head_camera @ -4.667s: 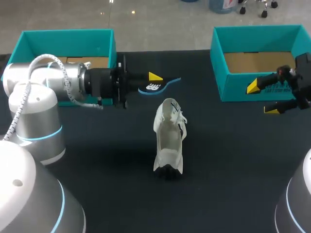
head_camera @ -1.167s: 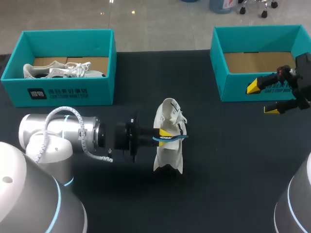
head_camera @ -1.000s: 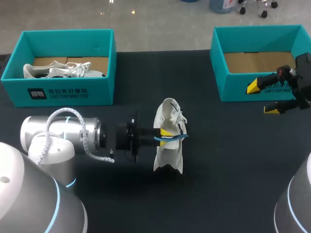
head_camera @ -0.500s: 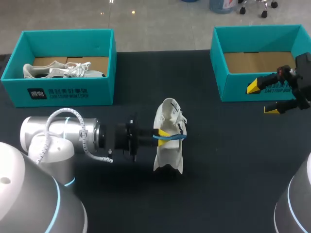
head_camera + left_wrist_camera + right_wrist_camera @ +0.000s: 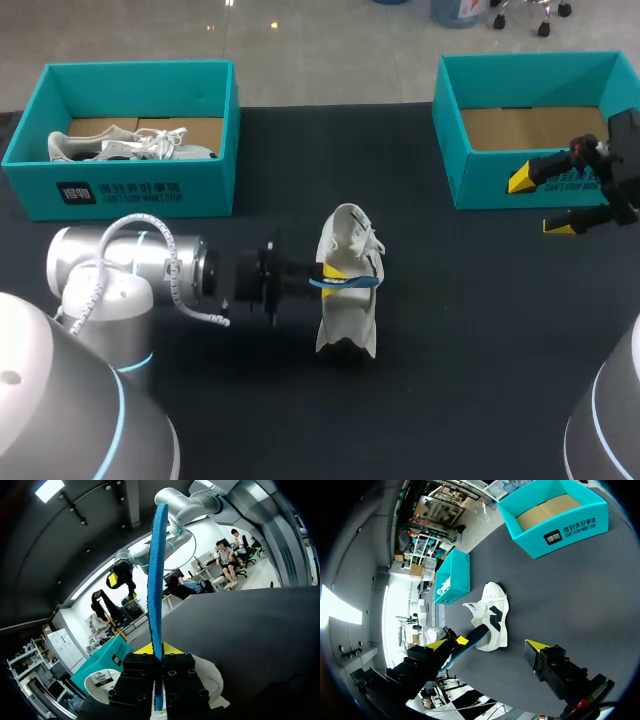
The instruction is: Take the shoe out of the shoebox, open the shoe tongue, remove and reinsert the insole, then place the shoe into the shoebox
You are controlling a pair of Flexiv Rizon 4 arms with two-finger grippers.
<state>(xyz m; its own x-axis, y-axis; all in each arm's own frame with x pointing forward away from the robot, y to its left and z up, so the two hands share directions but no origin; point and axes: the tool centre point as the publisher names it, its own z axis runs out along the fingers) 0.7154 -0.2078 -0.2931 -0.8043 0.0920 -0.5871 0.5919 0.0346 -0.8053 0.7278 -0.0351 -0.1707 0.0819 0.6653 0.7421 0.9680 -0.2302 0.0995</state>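
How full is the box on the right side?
Empty: the right shoebox shows only bare cardboard floor in the head and right wrist views.

There are two teal shoeboxes: the left box (image 5: pixel 130 190) at the far left corner of the table (image 5: pixel 480 330), the right box (image 5: pixel 500 180) at its far right corner. One white shoe (image 5: pixel 347 305) stands at the table's middle. The left box holds other white shoes (image 5: pixel 120 145); one or two, I cannot tell. There is one blue insole (image 5: pixel 347 283).

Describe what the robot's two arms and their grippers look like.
The left arm and right arm are thick, rounded silver-grey tubes with thin light-blue rings at the joints. A white braided cable loops over the left arm's wrist, behind a black flange. The left gripper and right gripper are black and blocky, each finger ending in a bright yellow wedge-shaped tip.
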